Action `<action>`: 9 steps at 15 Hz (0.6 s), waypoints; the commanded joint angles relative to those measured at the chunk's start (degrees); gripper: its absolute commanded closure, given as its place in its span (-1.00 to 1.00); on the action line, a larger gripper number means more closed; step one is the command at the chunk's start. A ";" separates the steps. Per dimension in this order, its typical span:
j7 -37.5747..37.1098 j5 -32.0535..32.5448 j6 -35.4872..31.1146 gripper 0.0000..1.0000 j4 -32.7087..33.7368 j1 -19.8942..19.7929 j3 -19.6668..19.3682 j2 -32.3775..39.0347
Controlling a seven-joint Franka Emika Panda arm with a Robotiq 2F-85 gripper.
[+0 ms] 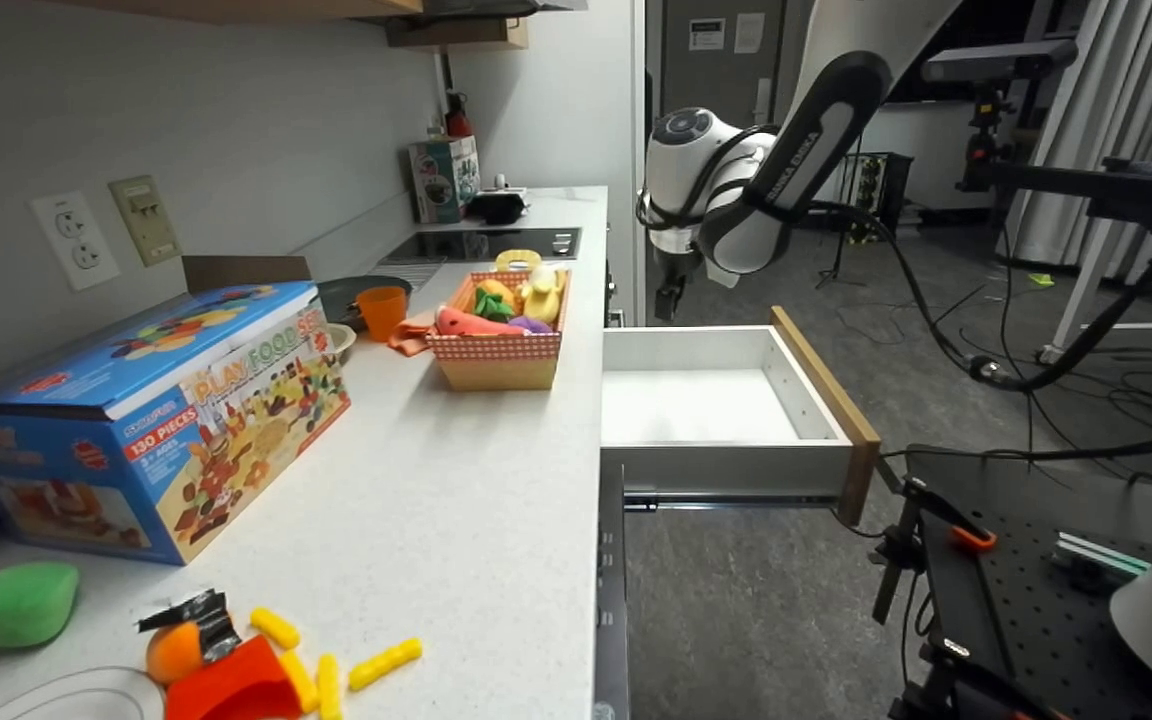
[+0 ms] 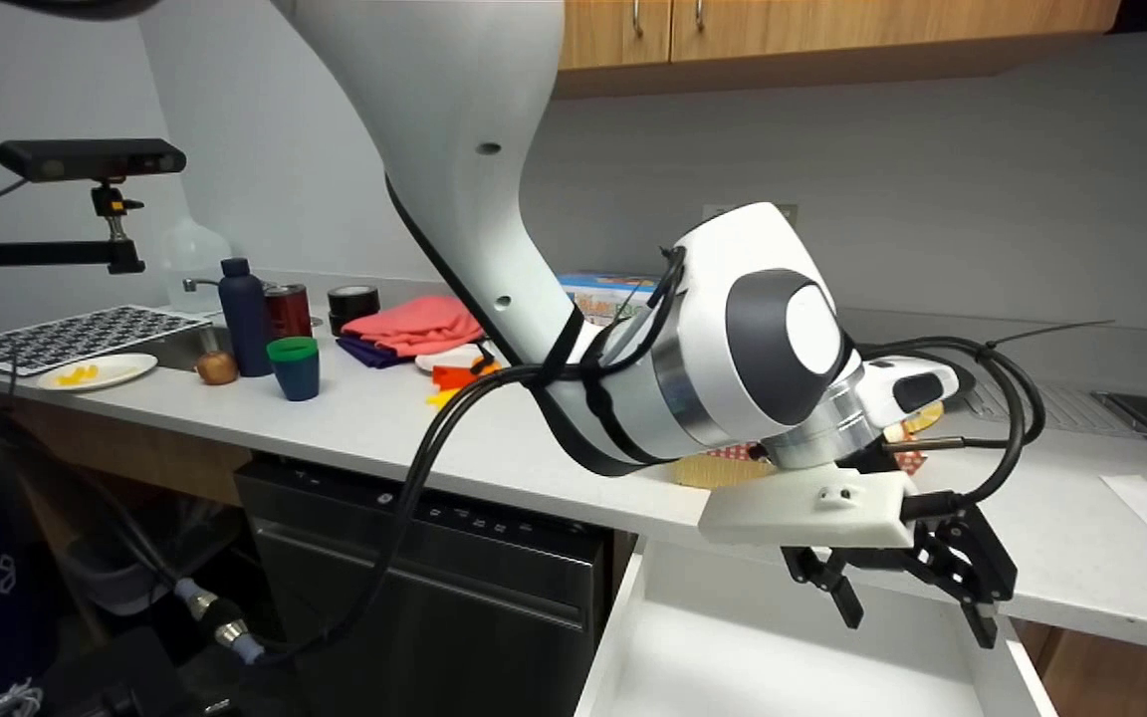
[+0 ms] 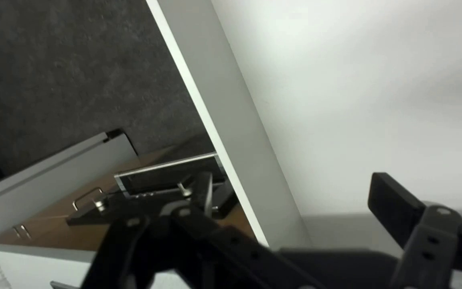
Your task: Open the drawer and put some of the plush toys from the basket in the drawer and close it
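Pulled out from beneath the counter, the drawer point(image 1: 701, 405) shows a bare white floor and a wood-coloured front. On the countertop beside it sits the basket point(image 1: 496, 374), with red checkered trim. Inside the basket are plush toys: a red one point(image 1: 476, 323), a yellow one point(image 1: 542, 293) and a purple one point(image 1: 532, 325) among them. My gripper point(image 2: 915, 619) hangs over the drawer, fingers wide apart and nothing between them. The wrist view has the gripper point(image 3: 291, 182) straddling the drawer's side wall point(image 3: 223, 104) from above. The arm hides most of the basket point(image 2: 718, 472) in an exterior view.
A large blue toy box point(image 1: 136, 410) stands against the wall, with an orange cup point(image 1: 382, 310) between it and the basket. Yellow sticks point(image 1: 386, 663) and a green toy point(image 1: 22, 604) lie nearer. The counter edge point(image 2: 653, 526) runs close behind the gripper.
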State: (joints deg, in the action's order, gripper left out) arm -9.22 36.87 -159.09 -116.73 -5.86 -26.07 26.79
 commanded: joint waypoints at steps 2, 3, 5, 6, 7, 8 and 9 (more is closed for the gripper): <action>3.26 -0.41 -2.85 -1.00 -3.98 -1.58 1.48 -3.95; 4.02 -0.45 -3.26 -1.00 -5.30 -2.04 1.94 -5.27; 4.50 -0.45 -3.44 -1.00 -6.49 -2.28 2.31 -6.45; 4.51 -0.46 -3.45 -1.00 -6.58 -2.27 2.39 -6.52; 4.52 -0.47 -3.45 -1.00 -6.59 -2.27 2.47 -6.51; 4.52 -0.48 -3.45 -1.00 -6.59 -2.26 2.51 -6.51; 3.77 0.00 -4.36 -1.00 -7.01 -1.95 2.11 -7.64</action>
State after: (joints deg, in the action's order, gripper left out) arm -5.02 36.59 -162.65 -123.46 -7.89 -23.76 20.31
